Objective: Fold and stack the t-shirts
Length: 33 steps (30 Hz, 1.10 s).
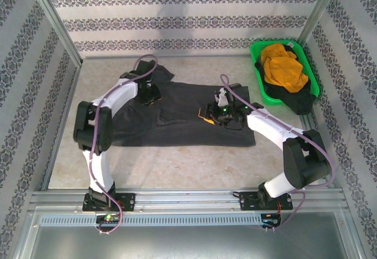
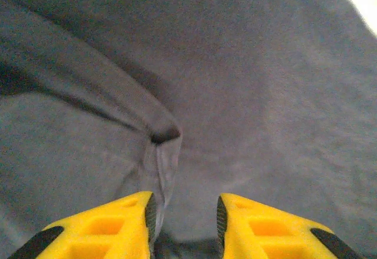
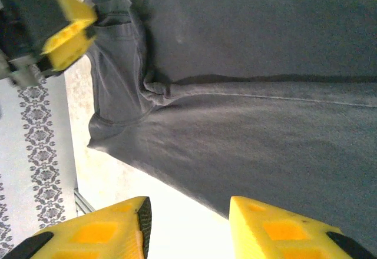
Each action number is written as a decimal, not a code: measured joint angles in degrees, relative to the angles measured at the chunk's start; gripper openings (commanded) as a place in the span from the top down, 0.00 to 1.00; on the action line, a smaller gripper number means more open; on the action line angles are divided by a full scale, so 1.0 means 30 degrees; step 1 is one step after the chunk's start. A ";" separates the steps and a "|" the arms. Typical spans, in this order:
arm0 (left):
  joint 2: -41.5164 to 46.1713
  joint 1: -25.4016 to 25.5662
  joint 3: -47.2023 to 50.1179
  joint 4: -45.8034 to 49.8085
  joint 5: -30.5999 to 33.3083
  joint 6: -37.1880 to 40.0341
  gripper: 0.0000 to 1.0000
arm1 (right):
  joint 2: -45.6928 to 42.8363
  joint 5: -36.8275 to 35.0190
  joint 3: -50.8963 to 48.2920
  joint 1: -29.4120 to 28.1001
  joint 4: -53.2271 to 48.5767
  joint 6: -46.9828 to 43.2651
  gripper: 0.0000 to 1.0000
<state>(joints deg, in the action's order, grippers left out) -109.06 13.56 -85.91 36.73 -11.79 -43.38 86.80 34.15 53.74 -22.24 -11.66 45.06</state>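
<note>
Charcoal t-shirt spread on tabletop beside green basket; orange t-shirt, black t-shirt heaped inside basket. Left gripper narrowly parted over cloth ridge. Right gripper parted, empty, nearer basket.

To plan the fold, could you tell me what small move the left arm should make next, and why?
Probably lift the left gripper straight up: its jaws stand open over the grey t-shirt, with a raised crease running toward them, so sliding sideways could drag it.

Overhead, two wrist close-ups, shared t-shirt
</note>
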 measured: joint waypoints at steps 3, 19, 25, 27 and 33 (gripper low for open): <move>0.2055 -0.1144 0.2186 -0.0495 -0.0364 -0.0882 0.82 | 0.0051 0.0007 -0.0299 0.0015 0.0066 0.0000 0.61; -0.2535 -0.4779 0.1158 -0.1326 -0.1384 -0.1916 0.93 | 0.0838 0.0000 -0.0328 0.0131 0.0255 -0.0007 0.63; -0.3847 -0.4772 -0.0692 -0.0940 -0.1392 -0.1807 0.82 | 0.0838 -0.0007 -0.0328 0.0226 0.0255 0.0000 0.63; -0.4124 -0.4758 -0.1013 -0.0634 -0.1333 -0.1690 0.70 | 0.0838 -0.0015 -0.0328 0.0313 0.0240 -0.0007 0.63; -0.4335 -0.4554 -0.1464 -0.0357 -0.1304 -0.1202 0.51 | 0.0954 -0.0015 -0.0328 0.0503 0.0240 -0.0007 0.63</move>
<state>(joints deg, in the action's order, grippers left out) -122.06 -0.10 -90.30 35.66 -15.70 -46.98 89.67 34.11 52.75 -20.73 -10.94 45.04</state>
